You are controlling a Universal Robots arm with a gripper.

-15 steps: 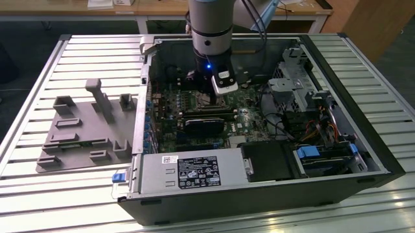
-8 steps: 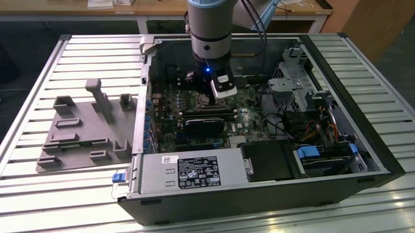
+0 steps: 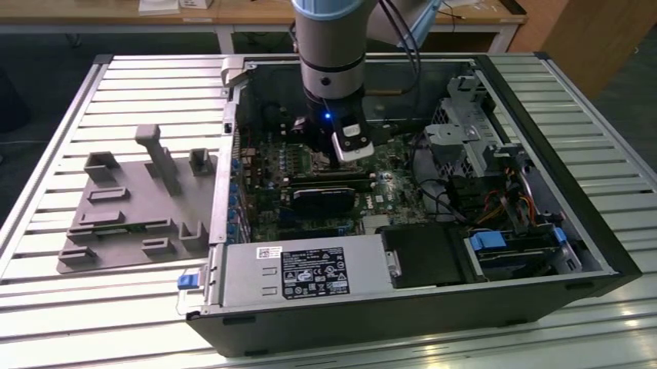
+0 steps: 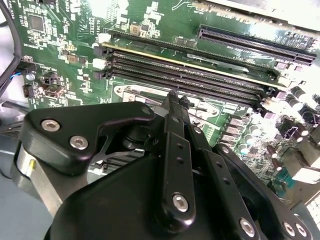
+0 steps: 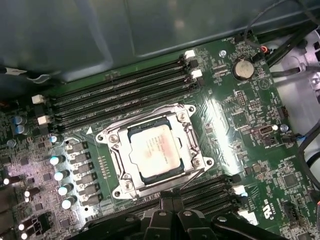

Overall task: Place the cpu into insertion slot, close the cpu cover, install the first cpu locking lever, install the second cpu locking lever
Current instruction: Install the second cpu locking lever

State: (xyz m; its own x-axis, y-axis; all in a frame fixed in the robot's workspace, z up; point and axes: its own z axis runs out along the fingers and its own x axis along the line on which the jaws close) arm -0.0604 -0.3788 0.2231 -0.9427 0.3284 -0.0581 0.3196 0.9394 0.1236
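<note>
A grey, cylindrical arm (image 3: pixel 330 46) with a black band, a small blue light and dark cables alongside. The pincer (image 4: pixel 175 107) is black, its linkage plates studded with silver screws.

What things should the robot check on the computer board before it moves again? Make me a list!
1. Pale silver-beige square chip sits flat in the socket: ok.
2. Thin silver metal cover frame lies down around the chip: ok.
3. Locking levers latched: cannot tell.
4. Black end effector holds nothing: ok.
5. End effector sits close beside the socket on the green circuit board: ok.
6. Long black memory slots beside the socket look undisturbed: ok.
</note>
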